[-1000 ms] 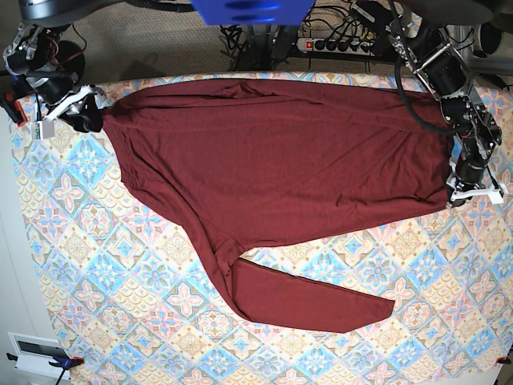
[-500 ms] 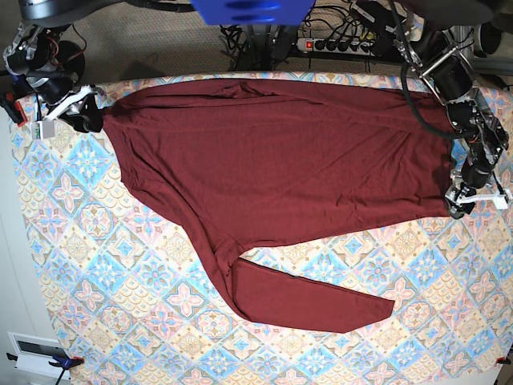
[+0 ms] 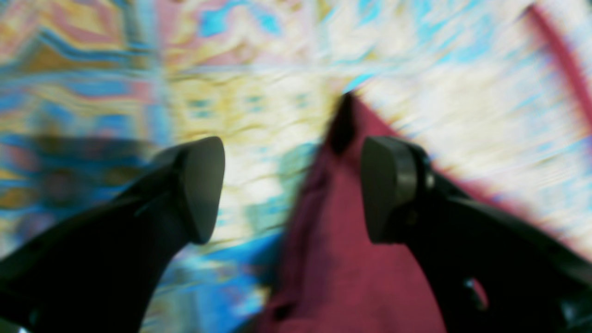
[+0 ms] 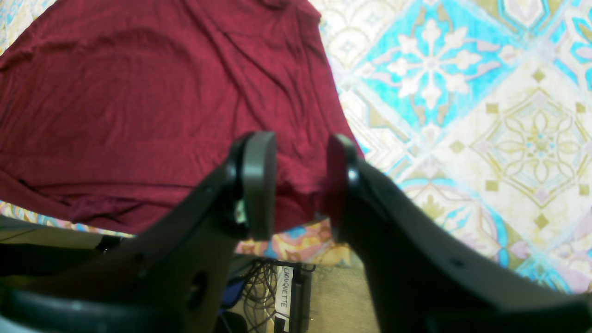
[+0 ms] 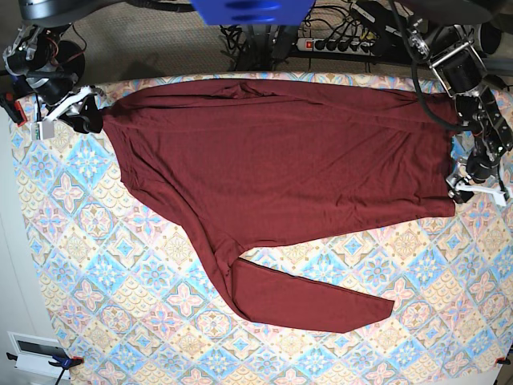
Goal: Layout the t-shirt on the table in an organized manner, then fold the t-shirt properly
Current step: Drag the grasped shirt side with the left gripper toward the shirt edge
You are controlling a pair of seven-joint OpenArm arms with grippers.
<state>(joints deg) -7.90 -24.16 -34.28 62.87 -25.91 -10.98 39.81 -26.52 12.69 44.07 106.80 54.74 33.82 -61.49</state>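
The maroon t-shirt [image 5: 280, 160] lies spread across the far half of the table [image 5: 120, 281], with one long sleeve [image 5: 321, 301] trailing toward the front. At the far left corner my right gripper [image 5: 80, 116] is part open above a corner of the shirt. In the right wrist view the fabric [image 4: 138, 115] lies on the table below the parted, empty jaws of that gripper [image 4: 298, 185]. My left gripper [image 5: 474, 186] hovers at the shirt's right edge. In the blurred left wrist view this gripper [image 3: 293, 185] stands wide open over a pointed shirt corner [image 3: 342, 259] and holds nothing.
A power strip with cables [image 5: 337, 44] lies on the floor behind the table. A blue object [image 5: 248, 10] hangs at the top centre. A white box [image 5: 36, 353] sits off the table's front left corner. The table's edge and cables [image 4: 277, 286] show below my right gripper.
My left gripper has opened and let go of the shirt's right corner, then drifted slightly back along the right edge. The right gripper and the shirt's left side have not moved.
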